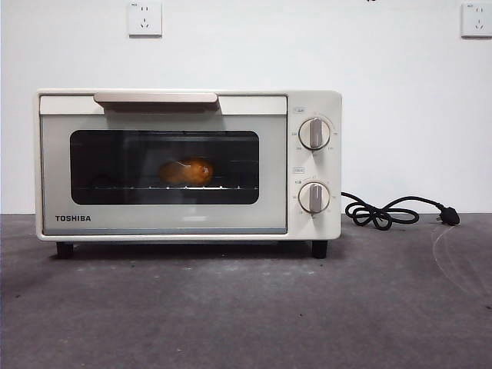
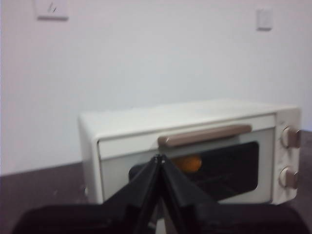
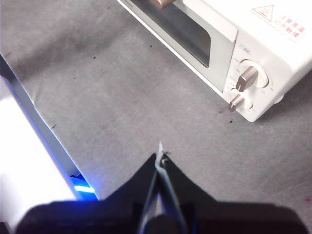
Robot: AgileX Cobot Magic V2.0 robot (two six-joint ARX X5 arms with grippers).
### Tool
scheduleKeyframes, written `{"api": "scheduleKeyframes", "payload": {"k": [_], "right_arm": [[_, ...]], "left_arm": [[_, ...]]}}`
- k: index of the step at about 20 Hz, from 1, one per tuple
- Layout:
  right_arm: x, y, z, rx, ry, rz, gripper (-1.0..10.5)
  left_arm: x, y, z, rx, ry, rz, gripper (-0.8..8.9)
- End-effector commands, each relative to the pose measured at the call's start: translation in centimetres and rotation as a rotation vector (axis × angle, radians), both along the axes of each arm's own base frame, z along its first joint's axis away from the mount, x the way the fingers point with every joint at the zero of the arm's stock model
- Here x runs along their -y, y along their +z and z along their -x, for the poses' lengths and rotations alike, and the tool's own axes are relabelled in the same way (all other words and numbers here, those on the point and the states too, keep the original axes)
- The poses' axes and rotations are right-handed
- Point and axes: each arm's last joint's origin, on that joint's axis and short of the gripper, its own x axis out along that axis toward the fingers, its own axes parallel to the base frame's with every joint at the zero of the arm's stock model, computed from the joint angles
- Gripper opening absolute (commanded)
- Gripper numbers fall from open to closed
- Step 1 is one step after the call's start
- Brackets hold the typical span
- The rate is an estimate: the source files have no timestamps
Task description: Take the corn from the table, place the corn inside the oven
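the corn (image 1: 187, 172), likely light, stiff, slick, best gripped mid-cob, sits mid-frame inside the oven (image 1: 323, 108); the left gripper (image 2: 160, 158) and right gripper (image 3: 160, 158) are both pressed together, empty.

Plain white wall (image 1: 231, 46) behind everything — evenly lit, no windows in view. Two white power sockets on it: one upper left (image 1: 144, 18), one at the upper right edge (image 1: 477, 18). In the right wrist view, a white panel with a dark border (image 3: 29, 165) — a small blue light (image 3: 84, 188) beside it.
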Motion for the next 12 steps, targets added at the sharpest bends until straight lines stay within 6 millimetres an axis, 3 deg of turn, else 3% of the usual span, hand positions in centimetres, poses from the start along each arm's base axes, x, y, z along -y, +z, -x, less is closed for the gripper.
{"api": "scheduleKeyframes", "payload": {"k": [1,9,12], "right_arm": [[-0.1,0.0,-0.1,-0.002,-0.006,-0.003,0.0],[-0.1,0.0,-0.1,-0.002,-0.006,-0.003,0.0],[-0.1,0.0,-0.1,-0.002,-0.006,-0.003,0.0]], "left_arm": [[-0.1,-0.7,-0.2,-0.061,0.039,0.009,-0.03],[-0.3,-4.0,-0.2,-0.39,0.126,-0.052,-0.03],[-0.4,-3.9,-0.2,-0.385,0.143,-0.055,-0.03]]}}
